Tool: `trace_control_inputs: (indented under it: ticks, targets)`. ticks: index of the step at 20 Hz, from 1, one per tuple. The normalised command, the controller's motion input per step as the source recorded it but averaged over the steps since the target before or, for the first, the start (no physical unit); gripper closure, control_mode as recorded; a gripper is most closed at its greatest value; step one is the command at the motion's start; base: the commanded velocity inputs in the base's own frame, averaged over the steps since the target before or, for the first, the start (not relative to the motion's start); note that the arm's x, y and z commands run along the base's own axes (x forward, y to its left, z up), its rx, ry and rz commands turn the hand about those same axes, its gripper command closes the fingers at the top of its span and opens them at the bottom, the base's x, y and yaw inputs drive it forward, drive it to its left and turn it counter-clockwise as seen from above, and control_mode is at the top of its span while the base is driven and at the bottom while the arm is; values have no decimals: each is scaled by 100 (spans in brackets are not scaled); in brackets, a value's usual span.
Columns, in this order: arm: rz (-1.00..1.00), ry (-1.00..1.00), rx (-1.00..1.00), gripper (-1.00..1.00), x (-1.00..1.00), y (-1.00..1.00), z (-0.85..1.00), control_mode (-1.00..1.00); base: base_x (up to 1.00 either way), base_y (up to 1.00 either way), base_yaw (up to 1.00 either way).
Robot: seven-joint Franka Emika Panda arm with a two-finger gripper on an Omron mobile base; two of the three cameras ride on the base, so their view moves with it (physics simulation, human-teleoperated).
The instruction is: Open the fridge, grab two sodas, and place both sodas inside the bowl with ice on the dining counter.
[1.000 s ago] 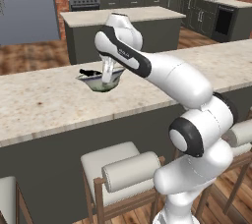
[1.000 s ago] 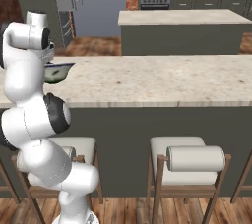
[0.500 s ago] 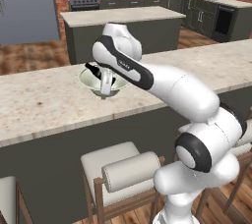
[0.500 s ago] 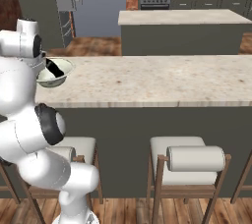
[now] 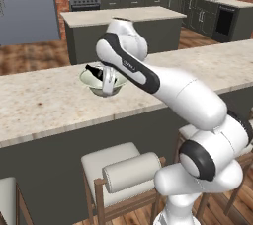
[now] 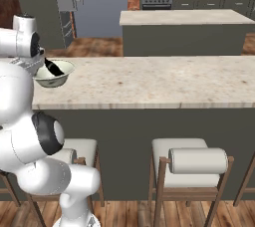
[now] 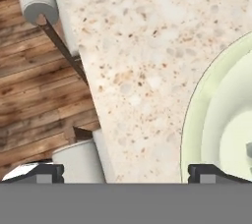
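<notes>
The pale green bowl stands on the beige speckled dining counter. A dark soda lies tilted inside it, leaning on the far rim. My gripper hangs over the bowl's near-right side, pointing down, open and holding nothing. In the hand view the gripper has its two tips far apart, with the bowl rim curving in from the right over the dining counter. From the right side, the bowl with the dark soda sits just beside my hand. The grey fridge stands at the back left.
Cushioned stools line the near side of the counter below me, with more stools to the right. A shorter island with a similar top stands beyond the counter. Cabinets and a stove line the brick back wall.
My wrist has come down and shifted towards the bowl's near side, while the elbow swung outward. The dark soda stays in the bowl. The jaws have opened wide.
</notes>
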Motion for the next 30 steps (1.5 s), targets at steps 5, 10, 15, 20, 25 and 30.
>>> trace_control_inputs:
  ticks: [5, 10, 15, 20, 25, 30]
  targets:
    - [0, -4, -1, -100, 0, 0, 53, -100, 0, 0, 0]
    - [0, -10, -2, -100, -55, 0, 50, -100, 0, 0, 0]
    - [-2, -10, 0, -100, -100, -4, 22, -100, 0, 0, 0]
    - [-5, -10, 2, -100, -100, -51, 7, -100, 0, 0, 0]
    - [-8, -5, 0, -100, -84, -94, 5, -100, 0, 0, 0]
    - [-10, -3, 0, -100, -75, -100, 0, -100, 0, 0, 0]
